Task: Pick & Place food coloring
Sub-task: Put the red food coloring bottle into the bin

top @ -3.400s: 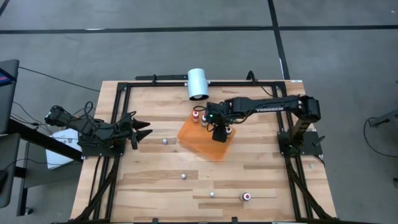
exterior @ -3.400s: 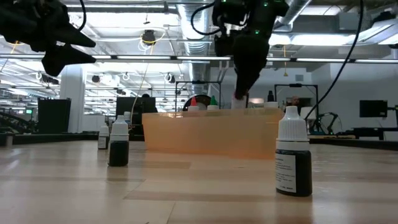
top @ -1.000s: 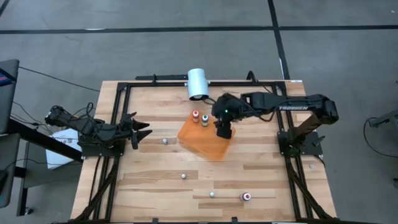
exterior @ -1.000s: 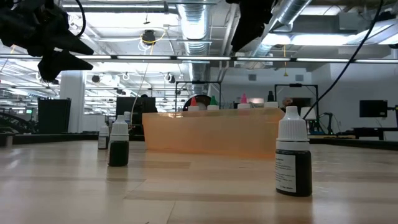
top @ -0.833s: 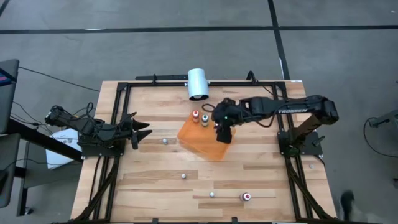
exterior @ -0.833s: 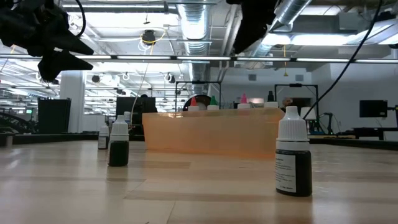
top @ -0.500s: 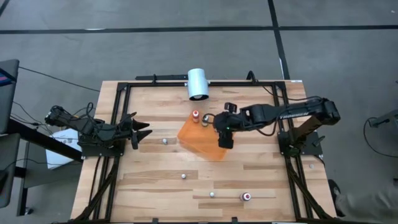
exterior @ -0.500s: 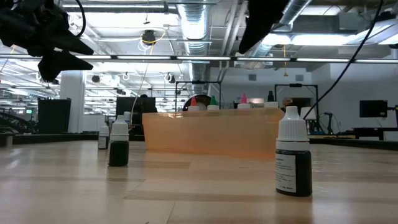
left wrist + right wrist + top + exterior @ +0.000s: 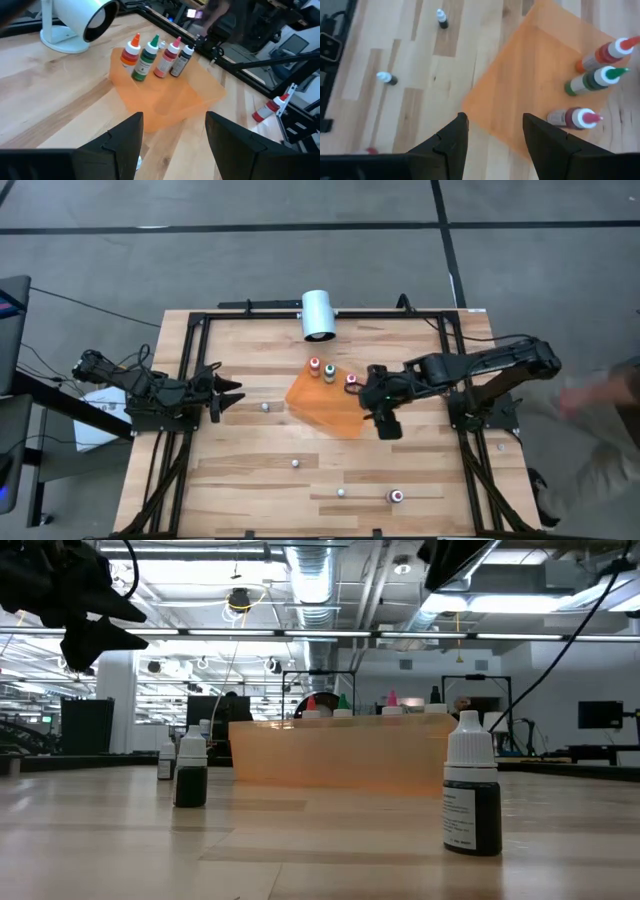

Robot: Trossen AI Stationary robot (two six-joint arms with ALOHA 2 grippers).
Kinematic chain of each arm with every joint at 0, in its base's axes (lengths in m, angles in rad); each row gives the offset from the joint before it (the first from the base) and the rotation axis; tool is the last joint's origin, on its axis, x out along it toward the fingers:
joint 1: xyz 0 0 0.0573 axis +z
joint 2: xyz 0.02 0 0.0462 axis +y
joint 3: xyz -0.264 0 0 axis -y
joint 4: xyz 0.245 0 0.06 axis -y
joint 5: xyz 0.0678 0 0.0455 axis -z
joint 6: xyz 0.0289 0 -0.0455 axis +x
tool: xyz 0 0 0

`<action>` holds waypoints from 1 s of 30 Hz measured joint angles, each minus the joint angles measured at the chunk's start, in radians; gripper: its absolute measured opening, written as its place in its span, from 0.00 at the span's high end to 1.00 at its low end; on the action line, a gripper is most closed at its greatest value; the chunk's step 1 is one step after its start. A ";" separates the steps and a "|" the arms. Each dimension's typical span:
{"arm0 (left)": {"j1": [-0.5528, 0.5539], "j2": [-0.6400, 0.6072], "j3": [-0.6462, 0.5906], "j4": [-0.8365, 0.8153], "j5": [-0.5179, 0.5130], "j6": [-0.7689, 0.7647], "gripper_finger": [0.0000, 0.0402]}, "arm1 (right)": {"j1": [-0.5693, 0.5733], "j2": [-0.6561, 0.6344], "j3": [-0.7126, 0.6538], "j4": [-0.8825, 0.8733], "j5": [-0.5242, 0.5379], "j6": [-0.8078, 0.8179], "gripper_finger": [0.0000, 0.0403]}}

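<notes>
Four small food coloring bottles stand upright along the far edge of the orange sheet (image 9: 325, 405): red top (image 9: 131, 51), green top (image 9: 146, 59), pink top (image 9: 167, 59) and dark top (image 9: 181, 60). My right gripper (image 9: 386, 427) hangs open and empty in the air over the sheet's right corner, on the near right of the bottles; its wrist view shows the sheet (image 9: 540, 90) and three of the bottles below. My left gripper (image 9: 233, 391) waits open at the table's left, pointing at the sheet.
A large white cylinder (image 9: 318, 315) lies at the far edge. Loose bottles stand on the wood: one left of the sheet (image 9: 265, 407), two nearer (image 9: 296, 463) (image 9: 341, 492), a red-topped one (image 9: 397, 496) near the front. A blurred person (image 9: 595, 420) moves at the right.
My right gripper has moved from above the bottles at the sheet's far right toward the table's near and right edges, now open and empty after letting go of the pink-topped bottle. The pink-topped bottle has been set down on the sheet; the other bottles have kept their places. A person has come into view at the right.
</notes>
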 joint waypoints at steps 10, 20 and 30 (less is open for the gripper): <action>0.000 0.000 0.000 0.002 0.002 -0.002 0.49 | 0.049 -0.156 0.000 -0.068 0.002 0.046 0.57; 0.000 0.000 0.000 0.004 0.001 -0.011 0.49 | 0.056 -0.357 -0.258 0.067 0.027 0.170 0.58; 0.000 0.000 0.000 0.004 0.000 -0.018 0.49 | 0.174 -0.533 -0.552 0.178 0.024 0.324 0.58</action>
